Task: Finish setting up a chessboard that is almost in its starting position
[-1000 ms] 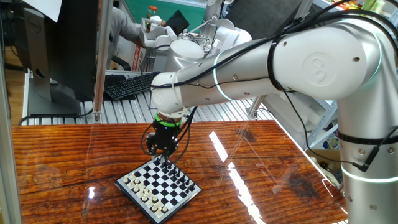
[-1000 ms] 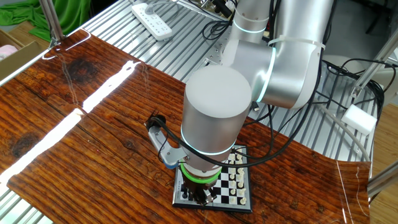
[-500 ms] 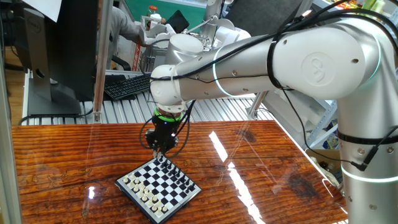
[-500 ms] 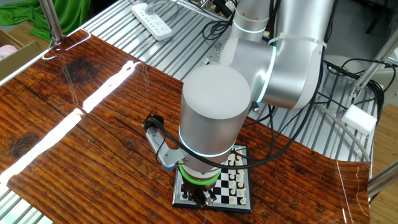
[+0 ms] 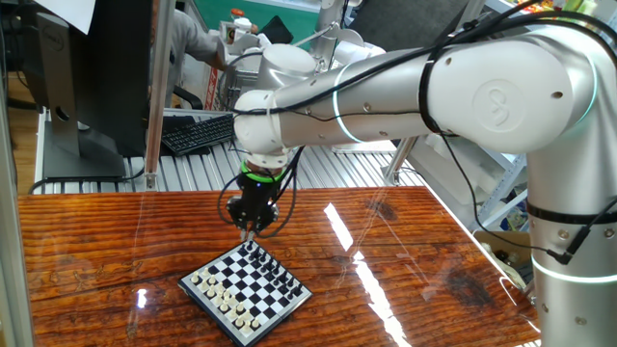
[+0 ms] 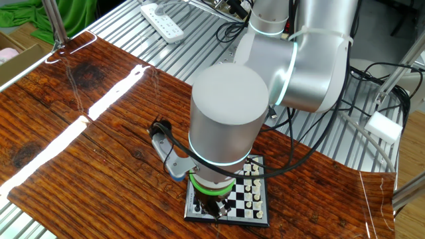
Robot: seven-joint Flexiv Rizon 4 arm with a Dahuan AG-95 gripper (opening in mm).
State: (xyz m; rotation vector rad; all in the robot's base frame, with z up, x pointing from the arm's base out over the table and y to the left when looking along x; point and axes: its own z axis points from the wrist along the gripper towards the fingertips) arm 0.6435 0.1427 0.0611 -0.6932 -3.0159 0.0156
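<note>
Since a second ago gripper (image 5: pixel 251 231) has risen off board (image 5: pixel 247 290), fingers pressed together, likely pinching a tiny piece to relocate; can't confirm. Other view: arm hides gripper; board (image 6: pixel 255 211) sits near table edge.

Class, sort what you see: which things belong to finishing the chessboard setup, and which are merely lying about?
Belong to the job: chessboard, gripper.
Lying about: keyboard, power strip, green cloth.
</note>
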